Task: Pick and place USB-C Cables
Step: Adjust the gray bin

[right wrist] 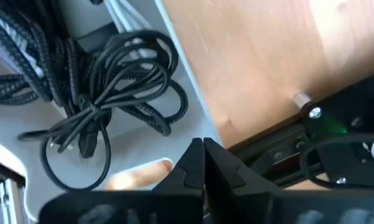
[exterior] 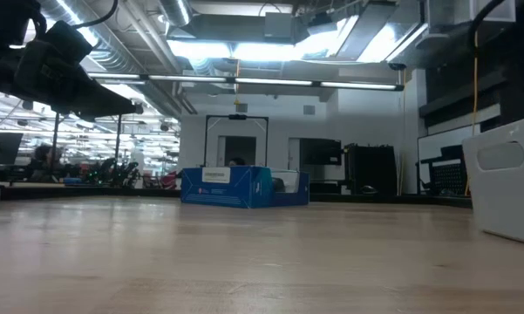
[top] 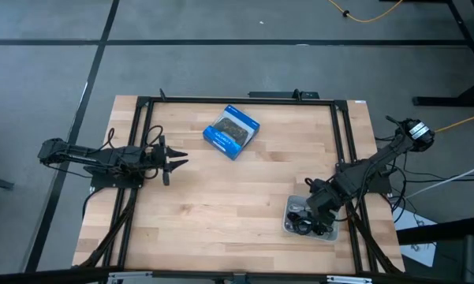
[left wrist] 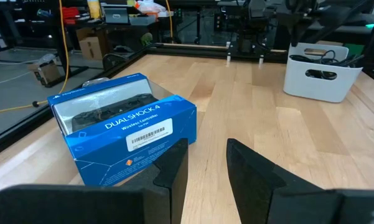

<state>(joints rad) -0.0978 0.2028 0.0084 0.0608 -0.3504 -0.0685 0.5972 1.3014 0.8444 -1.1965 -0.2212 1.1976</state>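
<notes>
Several USB-C cables lie in a small pale bin (top: 289, 227) near the table's right front corner. Black loose coils (right wrist: 112, 87) rest on the bin's floor, with a braided black cable (right wrist: 15, 56) and pale cables (right wrist: 121, 12) beside them. My right gripper (right wrist: 203, 155) hangs shut over the bin's edge (right wrist: 188, 71), pointing steeply down, with nothing between its fingers. My left gripper (top: 176, 162) waits at the table's left side, open and roughly level, facing the blue box (left wrist: 124, 134). From there the bin (left wrist: 317, 78) shows far off.
The blue-and-black box (top: 231, 131) lies flat on the wooden table at the middle far side. A black frame rail (top: 351, 181) runs along the table's right side, close under my right arm. Bare wood (top: 221, 205) lies between the two grippers.
</notes>
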